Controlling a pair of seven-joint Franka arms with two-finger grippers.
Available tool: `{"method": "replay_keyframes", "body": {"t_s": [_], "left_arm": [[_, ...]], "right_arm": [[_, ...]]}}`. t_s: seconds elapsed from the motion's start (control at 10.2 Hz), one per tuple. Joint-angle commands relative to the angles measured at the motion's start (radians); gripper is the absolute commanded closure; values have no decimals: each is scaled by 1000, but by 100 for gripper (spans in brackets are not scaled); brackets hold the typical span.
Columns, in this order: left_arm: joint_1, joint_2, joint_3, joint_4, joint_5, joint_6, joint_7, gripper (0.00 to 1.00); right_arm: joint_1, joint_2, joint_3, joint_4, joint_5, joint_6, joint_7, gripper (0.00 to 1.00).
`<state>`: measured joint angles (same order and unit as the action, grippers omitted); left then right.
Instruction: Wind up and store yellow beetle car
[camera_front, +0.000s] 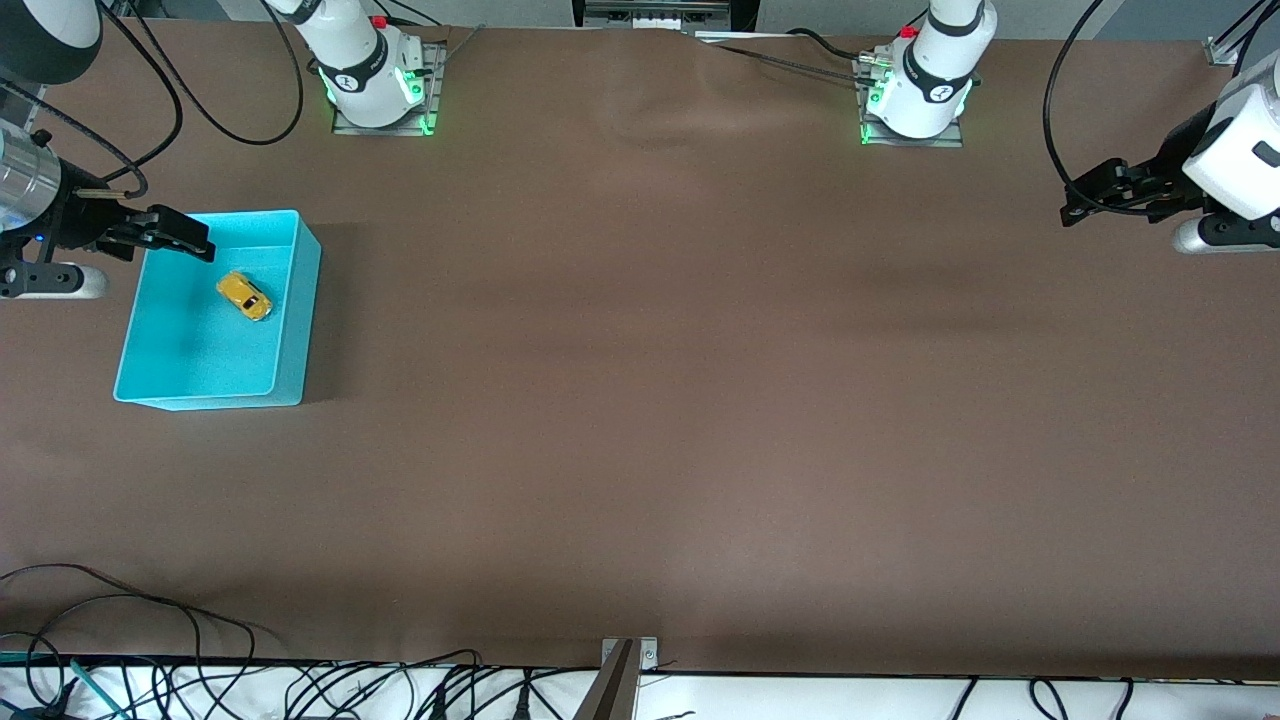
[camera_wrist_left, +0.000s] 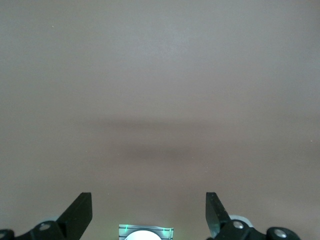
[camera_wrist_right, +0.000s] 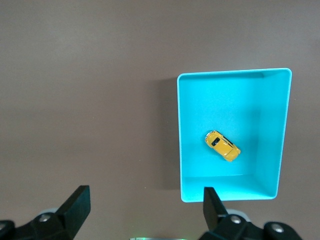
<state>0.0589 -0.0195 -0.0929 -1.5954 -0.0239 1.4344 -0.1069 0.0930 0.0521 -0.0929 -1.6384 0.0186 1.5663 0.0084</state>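
The yellow beetle car (camera_front: 243, 296) lies on its wheels inside the cyan bin (camera_front: 200, 350), at the right arm's end of the table. The right wrist view looks straight down on the car (camera_wrist_right: 222, 146) in the bin (camera_wrist_right: 210, 110). My right gripper (camera_front: 175, 235) hangs high over bare table beside the bin, open and empty (camera_wrist_right: 145, 195). My left gripper (camera_front: 1085, 200) waits in the air over bare table at the left arm's end, also open with nothing between its fingers (camera_wrist_left: 149, 197).
Brown table cover spreads between the two arm bases (camera_front: 375, 85) (camera_front: 920, 90). Cables (camera_front: 200, 680) and a metal bracket (camera_front: 630, 655) run along the table edge nearest the front camera. The left arm's base (camera_wrist_left: 146, 232) shows under its gripper.
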Motion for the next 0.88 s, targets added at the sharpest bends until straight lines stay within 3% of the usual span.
{"method": "replay_keyframes", "body": {"t_s": [0.0, 0.79], "left_arm": [[7, -16, -5, -8, -13, 8, -4, 0], [7, -17, -8, -8, -14, 8, -4, 0]], "right_arm": [[-12, -23, 12, -1, -6, 3, 21, 0], [-12, -5, -13, 20, 4, -8, 16, 0]]}}
